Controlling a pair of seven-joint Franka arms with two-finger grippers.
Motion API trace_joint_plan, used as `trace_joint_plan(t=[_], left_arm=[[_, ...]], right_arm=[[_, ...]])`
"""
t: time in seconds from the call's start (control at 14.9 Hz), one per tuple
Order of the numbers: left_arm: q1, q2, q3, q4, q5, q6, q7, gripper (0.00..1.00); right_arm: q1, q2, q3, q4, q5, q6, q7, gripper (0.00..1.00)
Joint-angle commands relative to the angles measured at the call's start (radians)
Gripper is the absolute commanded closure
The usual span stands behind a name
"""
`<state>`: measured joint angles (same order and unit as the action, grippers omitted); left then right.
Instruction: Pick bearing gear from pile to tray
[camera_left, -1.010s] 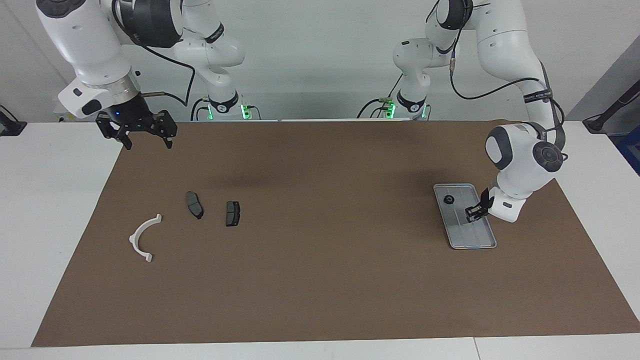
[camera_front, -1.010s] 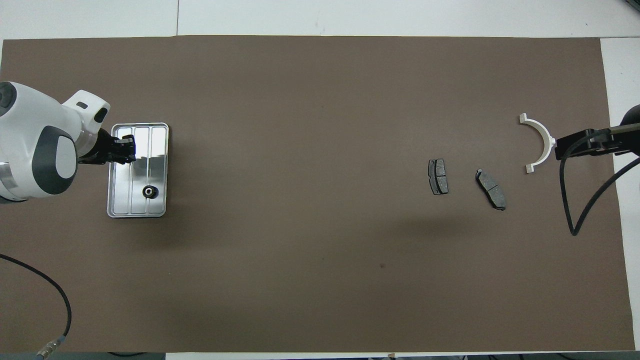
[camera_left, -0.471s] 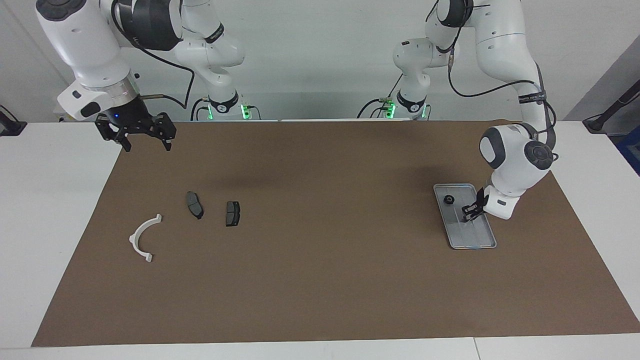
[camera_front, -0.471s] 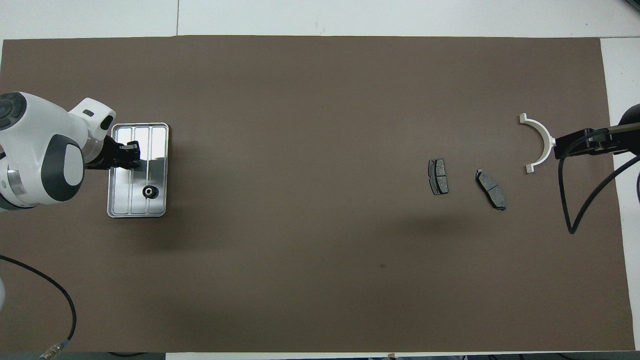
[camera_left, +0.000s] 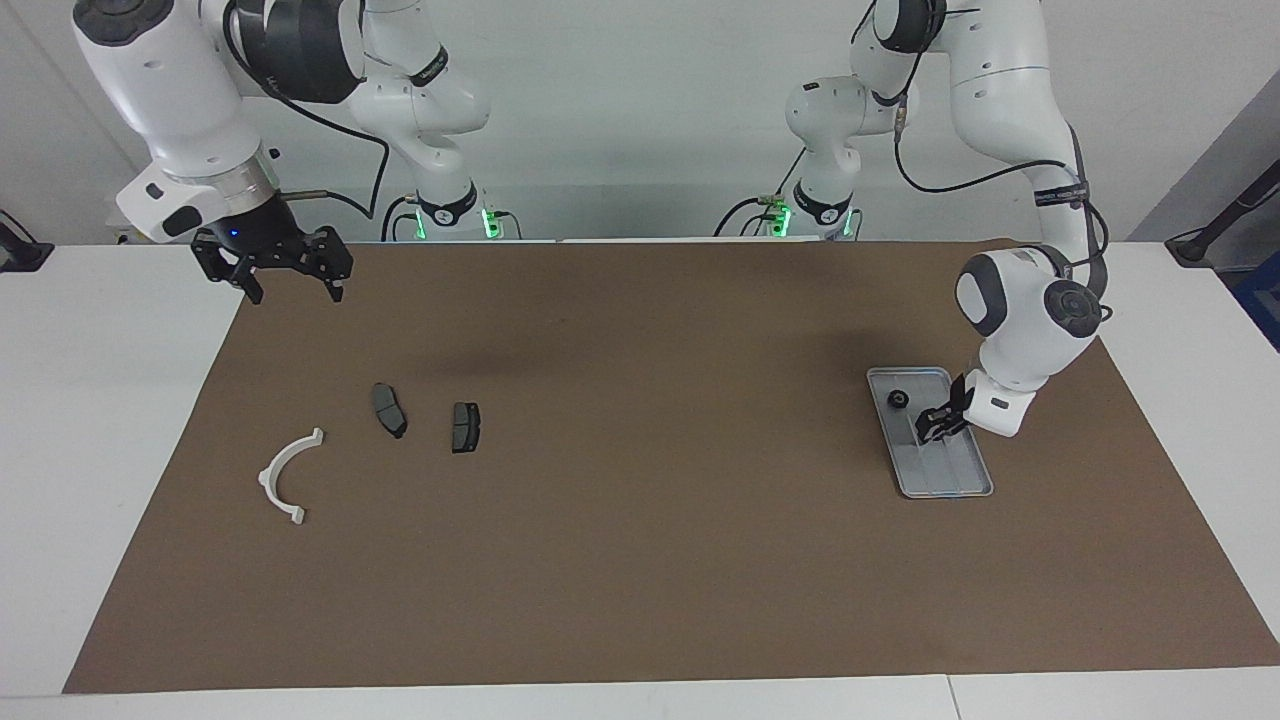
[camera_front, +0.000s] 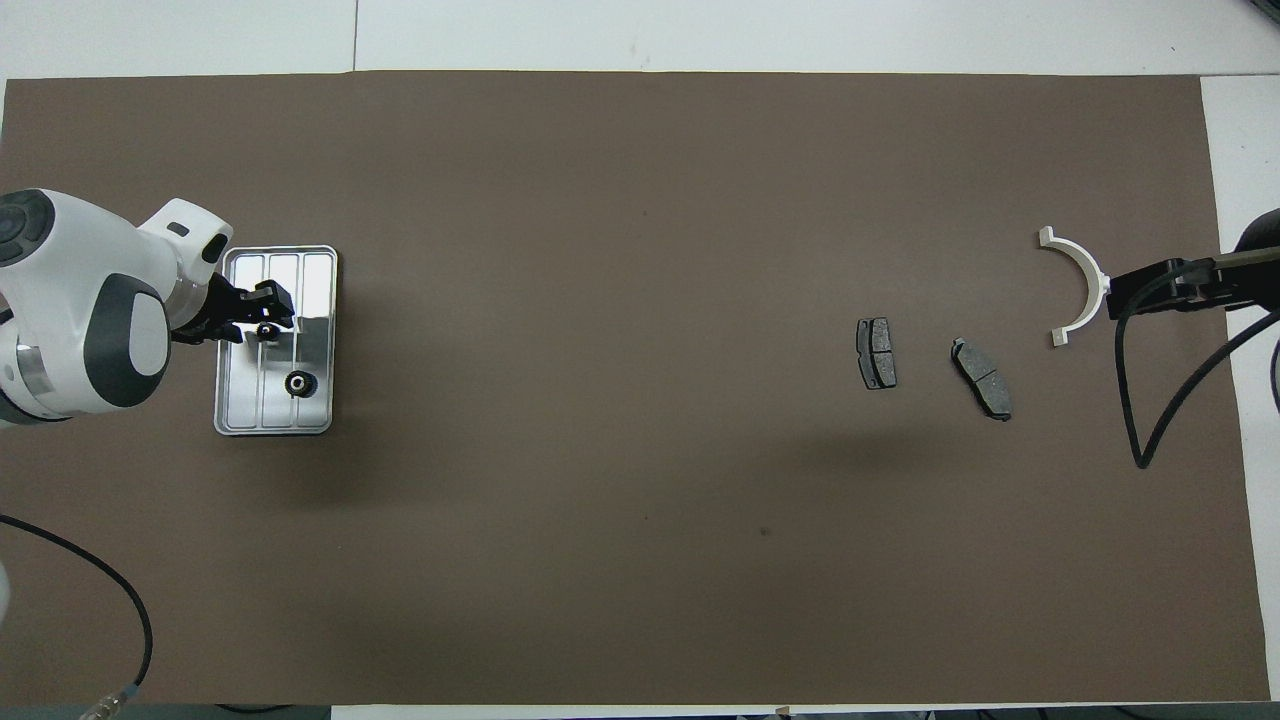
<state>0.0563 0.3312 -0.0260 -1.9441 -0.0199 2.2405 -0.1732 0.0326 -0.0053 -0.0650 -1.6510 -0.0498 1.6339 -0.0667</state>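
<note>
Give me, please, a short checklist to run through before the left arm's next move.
1. Gear lies inside the tray: ok.
2. Left gripper is over the tray: ok.
3. Small round piece at the left gripper is released onto the tray: ok.
4. Right gripper is open, waiting over the mat's edge, away from all parts: ok.
5. Bracket and plates lie apart on the mat, untouched: ok.

wall (camera_left: 620, 120): plain white | table (camera_left: 100, 450): white | mat (camera_left: 640, 520): brown, covers the table
</note>
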Motion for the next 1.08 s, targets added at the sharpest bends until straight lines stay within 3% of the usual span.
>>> trace_joint_plan(t=[0.0,0.61,0.88,1.01], left_arm=[[0.010,-0.058,0.001,0.049,0.012,-0.098,0.012,0.00],[0.004,-0.291,0.015,0.184,0.011,-0.525,0.024,0.00],[0.008,-0.323,0.009,0.246,0.009,-0.669,0.060,0.00],[-0.001,-0.330,0.008,0.255,0.006,-0.682,0.061,0.00]], right_arm=[[-0.011,-0.028,0.004,-0.038,0.019,0.029,-0.010,0.00],[-0.016,-0.030,0.002,-0.038,0.019,0.029,-0.013,0.00],[-0.020,-0.030,0.002,-0.039,0.019,0.029,-0.013,0.00],[-0.019,-0.030,0.002,-0.038,0.019,0.027,-0.010,0.00]])
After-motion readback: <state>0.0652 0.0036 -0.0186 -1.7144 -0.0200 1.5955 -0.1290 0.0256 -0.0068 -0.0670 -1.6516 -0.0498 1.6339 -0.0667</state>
